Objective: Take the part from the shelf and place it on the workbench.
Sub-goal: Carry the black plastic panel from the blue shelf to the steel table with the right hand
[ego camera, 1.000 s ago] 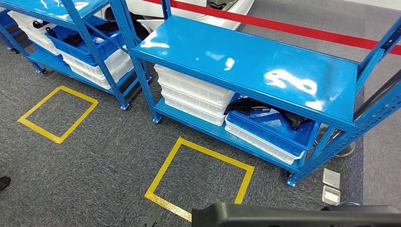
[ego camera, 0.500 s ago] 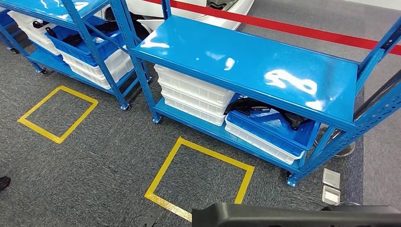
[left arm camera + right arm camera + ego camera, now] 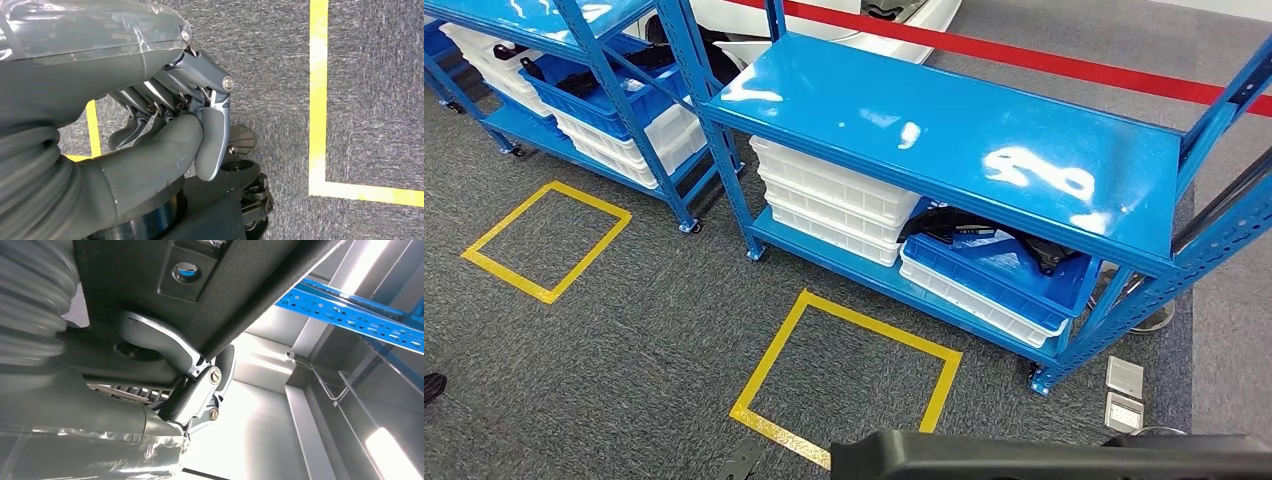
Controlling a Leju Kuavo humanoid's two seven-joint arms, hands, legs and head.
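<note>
Part (image 3: 210, 285): black, rigid moulded panel, likely light but long; right hand (image 3: 195, 385) grips it from below near edge. Left hand (image 3: 190, 130) curled, holding nothing.

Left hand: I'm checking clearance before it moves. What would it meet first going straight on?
Probably the grey carpet: the left hand, fingers curled in on nothing, points down at it. Depth is unclear.

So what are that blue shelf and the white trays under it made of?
The blue shelf looks like painted metal: glossy glare patches on top, perforated uprights. The white trays look like matte moulded plastic, stacked with ribbed rims, though that is only a guess from here.
</note>
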